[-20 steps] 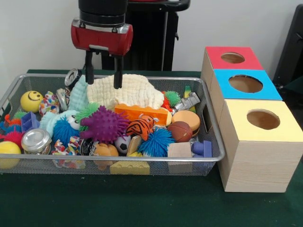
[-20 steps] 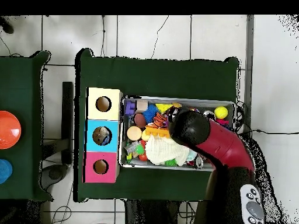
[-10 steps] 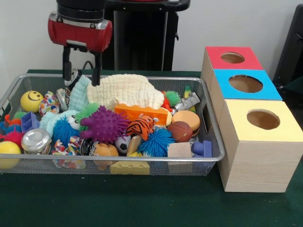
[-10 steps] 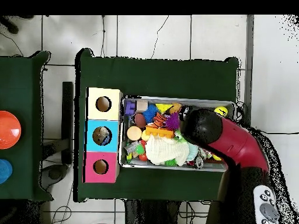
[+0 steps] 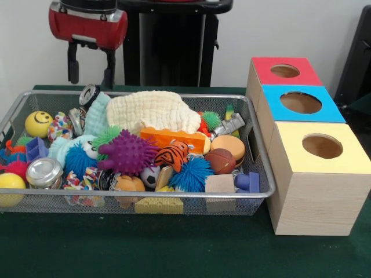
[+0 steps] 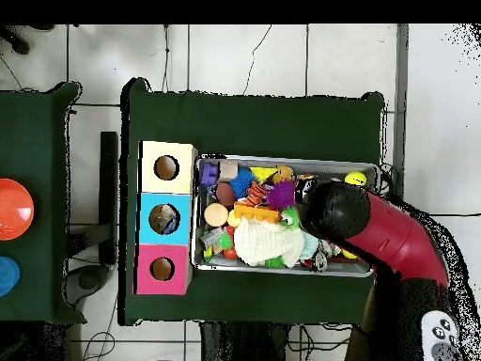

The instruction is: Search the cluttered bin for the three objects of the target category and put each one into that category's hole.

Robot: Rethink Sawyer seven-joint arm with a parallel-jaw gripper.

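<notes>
The silver wire-mesh bin is full of mixed toys. Among them are a cream cloth, a purple spiky ball, an orange block, a tiger toy, a smiley yellow ball and silver cans. My gripper hangs open and empty above the left half of the bin, about midway between front and back. It touches nothing. In the overhead view the red arm covers the gripper and the right part of the bin.
Three wooden boxes with round holes stand in a row right of the bin: red top, blue top, yellow top. In the overhead view something lies inside the blue box's hole. The green table edge runs in front.
The gripper has moved left in the front view, staying open and empty. The toys have not shifted.
</notes>
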